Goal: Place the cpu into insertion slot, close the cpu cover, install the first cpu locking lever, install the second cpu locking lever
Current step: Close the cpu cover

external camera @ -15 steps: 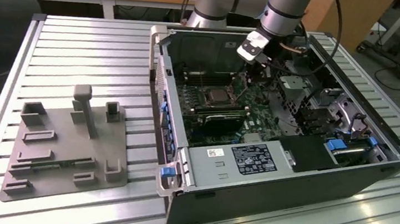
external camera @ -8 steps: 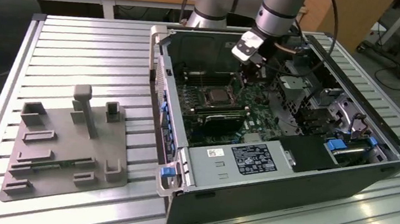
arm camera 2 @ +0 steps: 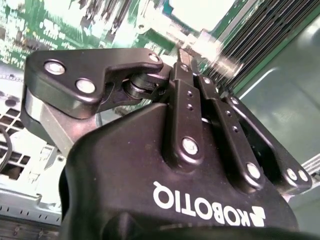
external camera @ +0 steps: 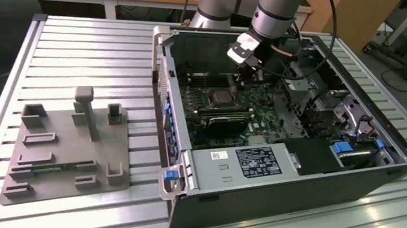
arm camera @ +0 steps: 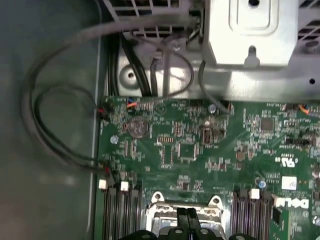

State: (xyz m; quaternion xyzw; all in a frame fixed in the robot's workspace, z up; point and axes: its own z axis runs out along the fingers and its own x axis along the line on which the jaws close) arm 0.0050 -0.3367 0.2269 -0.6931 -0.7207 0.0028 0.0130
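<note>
An open computer case (external camera: 183, 163) lies on the slatted table. On its green motherboard (arm camera: 210, 145) the insertion slot (external camera: 219, 98) holds the silvery-tan cpu (external camera: 220, 97), with a silvery frame, the cpu cover (arm camera: 165, 210), around it. I cannot tell how its locking levers stand. My gripper (external camera: 247, 78) hangs inside the case, just above and to the exterior view's right of the slot. Its black fingers (arm camera 2: 186, 85) are pressed together, shut, with nothing visible between them. In the first wrist view the gripper (arm camera: 187, 220) sits over the cover's edge.
A grey label-bearing box (external camera: 257, 161) fills the case's near end, with a blue latch (external camera: 171, 174) beside it. Memory slots (arm camera: 120, 215) flank the socket. Black cables (arm camera: 55, 130) loop along the case wall. A grey fixture plate (external camera: 71, 151) lies on the table at the exterior view's left.
</note>
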